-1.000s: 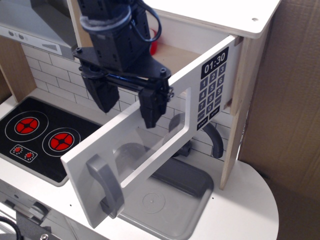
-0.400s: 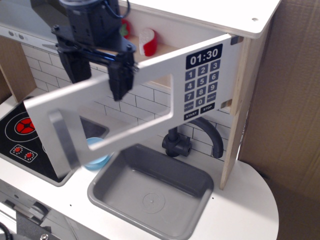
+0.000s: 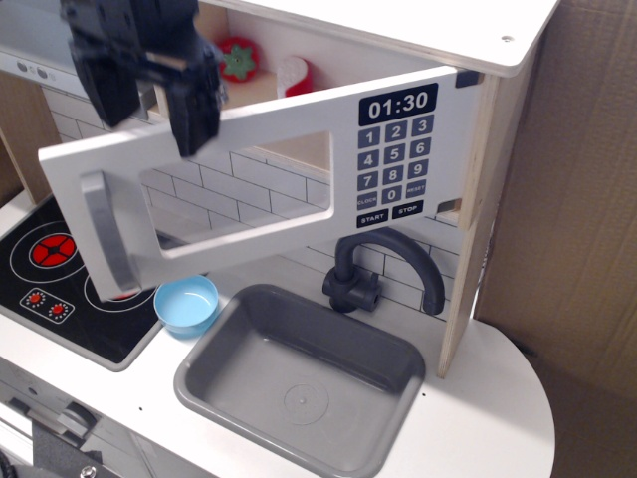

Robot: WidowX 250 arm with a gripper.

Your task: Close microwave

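1. The black pincer (image 3: 149,105) hangs at the upper left, its 2 fingers (image 3: 192,119) spread wide and straddling the top edge of the microwave door (image 3: 249,189); it grips nothing.
2. One finger sits in front of the door's face near its free end; the other is behind the panel.
3. The toy microwave (image 3: 398,149) sits in the upper cabinet, hinged at the right. Its white door stands partly open, angled out toward the left, leaving a gap to the cavity.
4. The grey bar handle (image 3: 105,231) runs upright along the door's free left end.
5. The black keypad (image 3: 396,164) shows 01:30 above the number keys.
6. Inside the cavity, a red tomato-like toy (image 3: 237,58) and a red-and-white piece (image 3: 296,75) show above the door's top edge.
7. Below, on the counter (image 3: 498,418), lie a grey sink basin (image 3: 299,378) and a dark faucet (image 3: 383,269).
8. A light blue bowl (image 3: 186,304) rests just beside the sink, touching the black stovetop (image 3: 60,269) with its 2 red burners.
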